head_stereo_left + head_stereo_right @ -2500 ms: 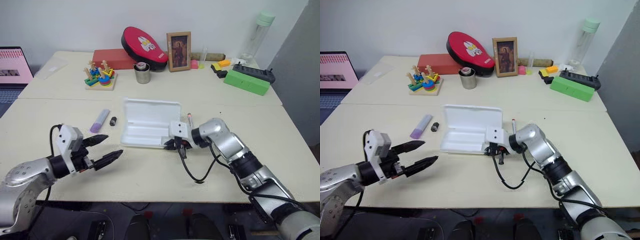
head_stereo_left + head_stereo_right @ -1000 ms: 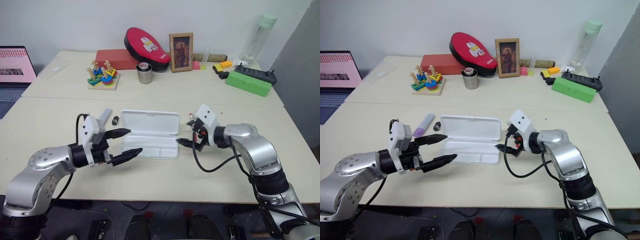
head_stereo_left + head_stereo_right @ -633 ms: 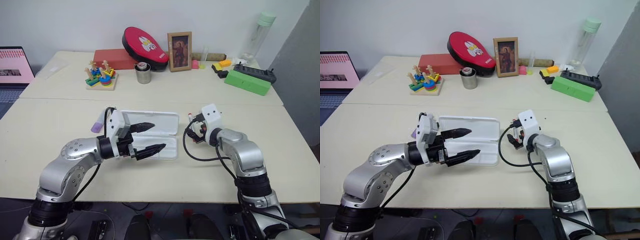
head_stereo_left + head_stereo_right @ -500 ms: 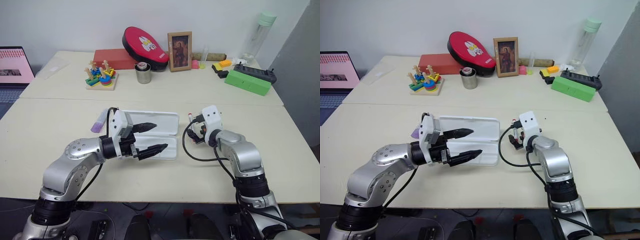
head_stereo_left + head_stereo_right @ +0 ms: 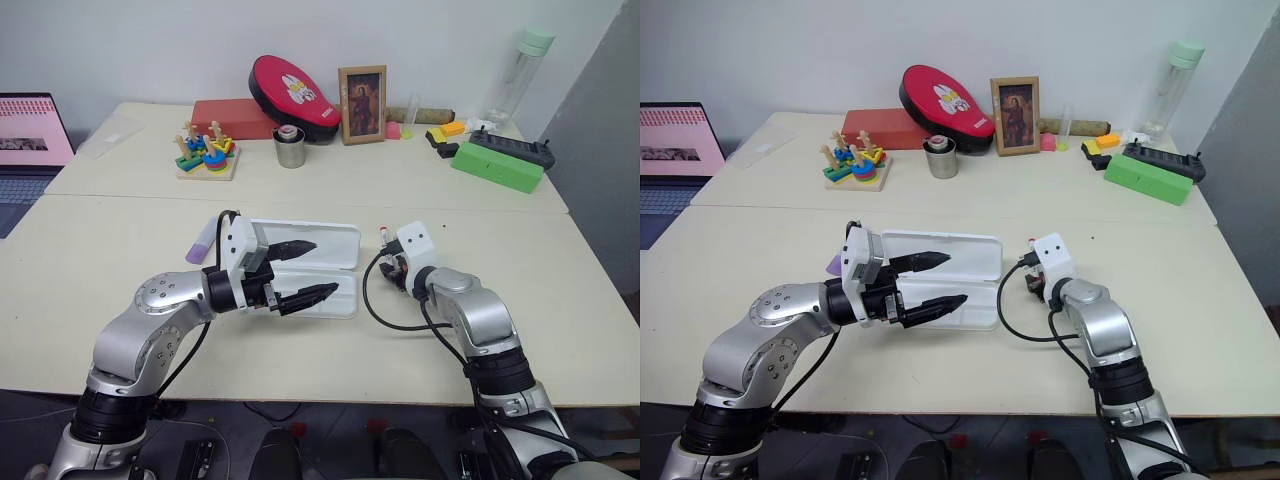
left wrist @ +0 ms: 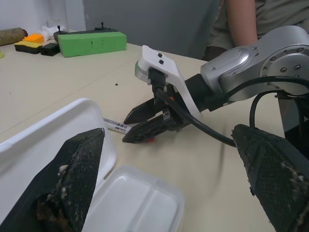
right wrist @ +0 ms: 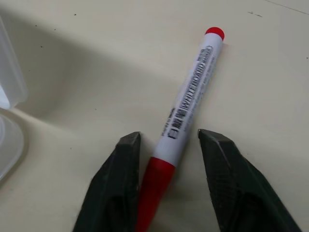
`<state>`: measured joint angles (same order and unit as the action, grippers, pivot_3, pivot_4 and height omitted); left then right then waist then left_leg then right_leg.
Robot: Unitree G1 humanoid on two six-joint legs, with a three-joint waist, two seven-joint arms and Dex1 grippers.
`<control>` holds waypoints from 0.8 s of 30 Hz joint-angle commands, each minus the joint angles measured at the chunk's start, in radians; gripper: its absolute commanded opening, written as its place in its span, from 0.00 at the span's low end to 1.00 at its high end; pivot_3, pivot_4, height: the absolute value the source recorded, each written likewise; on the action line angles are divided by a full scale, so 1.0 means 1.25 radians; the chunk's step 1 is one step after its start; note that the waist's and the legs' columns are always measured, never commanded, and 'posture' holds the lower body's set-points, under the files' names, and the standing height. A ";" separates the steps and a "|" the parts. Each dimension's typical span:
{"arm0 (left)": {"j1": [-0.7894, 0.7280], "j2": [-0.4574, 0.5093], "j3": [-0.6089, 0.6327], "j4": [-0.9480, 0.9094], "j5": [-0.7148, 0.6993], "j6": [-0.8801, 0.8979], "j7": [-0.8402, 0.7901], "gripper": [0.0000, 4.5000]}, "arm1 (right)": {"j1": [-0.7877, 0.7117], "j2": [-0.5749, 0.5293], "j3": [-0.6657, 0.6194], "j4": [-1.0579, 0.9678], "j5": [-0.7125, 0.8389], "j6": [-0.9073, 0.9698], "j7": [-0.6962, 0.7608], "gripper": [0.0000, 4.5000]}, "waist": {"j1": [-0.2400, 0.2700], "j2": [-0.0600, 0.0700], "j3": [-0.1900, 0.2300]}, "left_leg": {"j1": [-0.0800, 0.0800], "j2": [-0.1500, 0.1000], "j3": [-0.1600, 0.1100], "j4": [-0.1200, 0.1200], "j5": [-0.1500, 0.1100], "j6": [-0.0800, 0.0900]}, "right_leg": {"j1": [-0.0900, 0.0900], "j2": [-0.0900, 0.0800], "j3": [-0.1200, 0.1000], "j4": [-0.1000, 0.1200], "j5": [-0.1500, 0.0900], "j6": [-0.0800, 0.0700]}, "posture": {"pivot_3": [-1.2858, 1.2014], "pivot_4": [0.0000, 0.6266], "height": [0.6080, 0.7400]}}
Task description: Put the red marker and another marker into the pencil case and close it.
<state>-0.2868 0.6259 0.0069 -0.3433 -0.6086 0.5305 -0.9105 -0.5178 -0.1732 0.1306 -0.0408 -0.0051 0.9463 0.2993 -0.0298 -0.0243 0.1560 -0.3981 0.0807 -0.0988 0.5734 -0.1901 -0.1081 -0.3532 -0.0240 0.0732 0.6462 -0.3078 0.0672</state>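
Red marker (image 7: 186,116) lies between the right end effector's (image 7: 169,145) narrowed fingers; left end effector (image 5: 305,272) gapes.

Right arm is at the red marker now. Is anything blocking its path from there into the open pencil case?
Nothing visible: bare table lies between the red marker and the pencil case, which lies open. The left gripper hovers over the case, though.

The red marker (image 7: 186,113) lies flat between the right gripper's (image 7: 169,140) 2 fingers. The open white pencil case (image 5: 310,262) lies under the left gripper (image 5: 303,272), the lilac marker (image 5: 201,240) behind it.
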 commanded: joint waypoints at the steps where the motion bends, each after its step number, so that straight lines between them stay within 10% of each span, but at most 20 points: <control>1: -0.008 -0.006 0.013 -0.014 -0.002 -0.019 -0.001 1.00 | 0.002 -0.004 -0.032 0.017 0.009 0.004 -0.018 0.18 | 0.000 0.000 0.000 | 0.000 0.000 0.000 0.000 0.000 0.000 | 0.000 0.000 0.000 0.000 0.000 0.000 | 0.52 0.24 1.00; 13: -0.010 -0.013 0.022 -0.043 -0.006 -0.009 0.029 1.00 | -0.062 -0.092 -0.102 -0.017 0.046 -0.060 0.018 0.06 | 0.000 0.002 0.001 | -0.001 0.000 0.000 0.000 0.000 0.000 | 0.000 0.000 0.000 -0.001 0.000 0.000 | 0.52 0.24 1.00; 24: 0.278 0.039 0.249 -0.179 -0.074 0.045 0.108 1.00 | -0.221 -0.146 0.037 -0.093 0.172 -0.237 0.331 0.06 | -0.026 0.003 0.002 | 0.000 0.001 0.000 -0.003 -0.001 0.001 | -0.001 0.001 0.000 -0.001 -0.001 -0.002 | 0.52 0.24 1.00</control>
<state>0.0167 0.6557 0.2323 -0.5140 -0.6732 0.5845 -0.7874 -0.7724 -0.3654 0.1114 -0.0897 0.1712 0.6925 0.6199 -0.0618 -0.0210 0.1581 -0.3983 0.0814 -0.0990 0.5700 -0.1909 -0.1069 -0.3544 -0.0235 0.0734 0.6445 -0.3095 0.0641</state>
